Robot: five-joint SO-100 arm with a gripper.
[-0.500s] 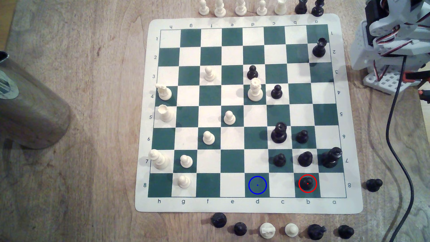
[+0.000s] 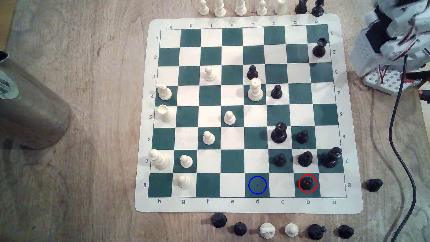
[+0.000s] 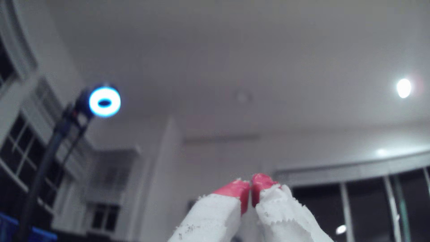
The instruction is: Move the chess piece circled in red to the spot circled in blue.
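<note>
Plainly, the black pawn (image 2: 307,183) stands low right in the exterior frame, far below the arm (image 2: 393,44) at upper right, whose seemingly empty gripper (image 3: 250,183) is pinched closed.

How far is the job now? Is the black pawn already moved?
Nothing is done yet: the black pawn stands inside its red ring, and the blue-ringed square is free. The gripper holds nothing, jaws closed, pointing at the ceiling. Reaching, grasping and placing remain.
</note>
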